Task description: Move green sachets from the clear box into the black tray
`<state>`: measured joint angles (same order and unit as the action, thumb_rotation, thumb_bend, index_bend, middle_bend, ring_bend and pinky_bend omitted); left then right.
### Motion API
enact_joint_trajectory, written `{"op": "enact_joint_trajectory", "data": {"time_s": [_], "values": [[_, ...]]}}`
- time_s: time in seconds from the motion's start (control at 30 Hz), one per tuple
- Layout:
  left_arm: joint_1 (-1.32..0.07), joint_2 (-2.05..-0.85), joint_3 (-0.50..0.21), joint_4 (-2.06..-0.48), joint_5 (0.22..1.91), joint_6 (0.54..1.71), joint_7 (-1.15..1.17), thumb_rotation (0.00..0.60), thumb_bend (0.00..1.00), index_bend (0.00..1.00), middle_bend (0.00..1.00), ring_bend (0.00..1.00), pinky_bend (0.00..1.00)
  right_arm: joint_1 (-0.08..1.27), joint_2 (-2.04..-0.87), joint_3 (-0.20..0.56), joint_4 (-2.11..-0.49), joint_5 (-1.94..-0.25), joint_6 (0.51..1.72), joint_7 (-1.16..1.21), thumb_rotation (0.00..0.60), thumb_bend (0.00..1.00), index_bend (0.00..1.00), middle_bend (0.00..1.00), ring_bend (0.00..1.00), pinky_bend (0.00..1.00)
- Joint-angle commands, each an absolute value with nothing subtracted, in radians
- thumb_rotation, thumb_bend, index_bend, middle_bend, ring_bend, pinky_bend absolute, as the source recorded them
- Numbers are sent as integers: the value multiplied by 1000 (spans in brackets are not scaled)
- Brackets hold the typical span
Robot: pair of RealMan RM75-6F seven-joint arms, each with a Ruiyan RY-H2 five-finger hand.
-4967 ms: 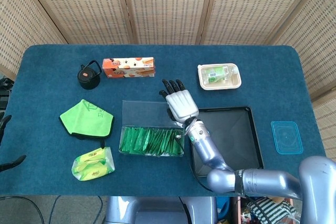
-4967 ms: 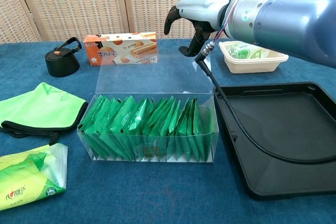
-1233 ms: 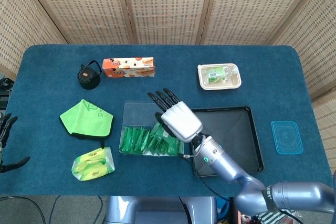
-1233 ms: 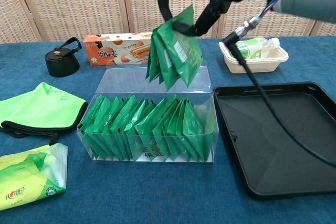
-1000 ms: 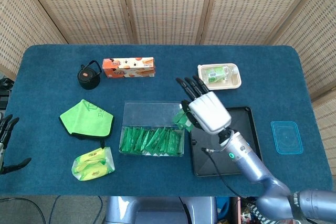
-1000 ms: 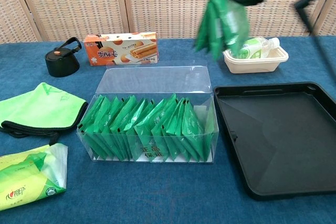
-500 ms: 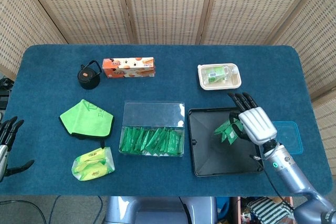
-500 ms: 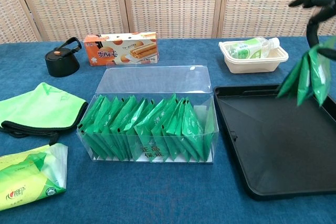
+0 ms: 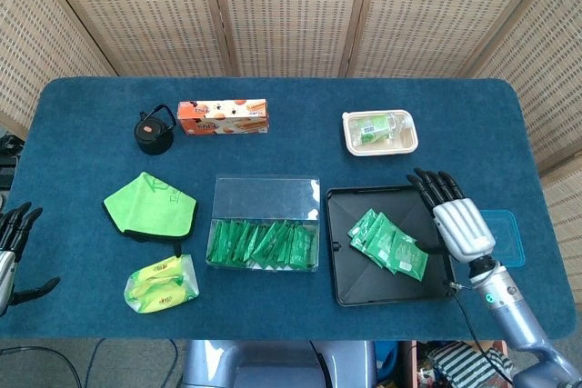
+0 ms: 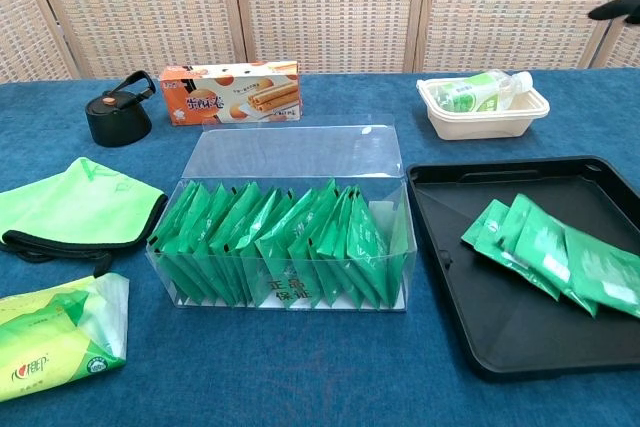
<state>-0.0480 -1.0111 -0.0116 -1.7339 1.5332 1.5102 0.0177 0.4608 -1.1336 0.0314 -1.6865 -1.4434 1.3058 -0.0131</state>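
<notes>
The clear box (image 9: 265, 196) (image 10: 290, 157) stands mid-table with a row of green sachets (image 9: 261, 244) (image 10: 285, 244) upright in its front half. Several more green sachets (image 9: 388, 242) (image 10: 553, 254) lie fanned flat in the black tray (image 9: 342, 283) (image 10: 480, 342) to its right. My right hand (image 9: 457, 215) hovers over the tray's right edge with its fingers spread and nothing in it; only a fingertip (image 10: 618, 11) of it shows in the chest view. My left hand (image 9: 11, 241) hangs off the table's left edge, fingers apart, holding nothing.
An orange snack box (image 9: 223, 116) and a black bottle cap (image 9: 154, 132) sit at the back left. A green cloth (image 9: 151, 206) and a yellow-green packet (image 9: 162, 283) lie left of the clear box. A white container with a bottle (image 9: 380, 132) stands behind the tray; a blue lid (image 9: 506, 235) lies beside it.
My right hand has let go of the bunch of sachets, which now lie flat in the black tray. The hand has drawn back to the right, fingers spread.
</notes>
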Motion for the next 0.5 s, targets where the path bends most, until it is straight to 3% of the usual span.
{"op": "enact_joint_trajectory", "data": {"time_s": [0.03, 0.17, 0.5], "values": [[-45, -1011, -11, -1733, 1540, 1518, 14, 600, 132, 0, 0, 0, 0, 367, -1111, 23, -1716, -1522, 1454, 42, 600, 0, 0, 0, 0, 0], [-38, -1018, -18, -1723, 1552, 1548, 15, 600, 132, 0, 0, 0, 0, 266, -1134, -8, -1669, -1583, 1598, 0, 600, 0, 0, 0, 0, 0], [-28, -1021, -20, -1721, 1552, 1567, 21, 600, 133, 0, 0, 0, 0, 122, -1210, -17, -1568, -1591, 1742, -111, 600, 0, 0, 0, 0, 0]]}}
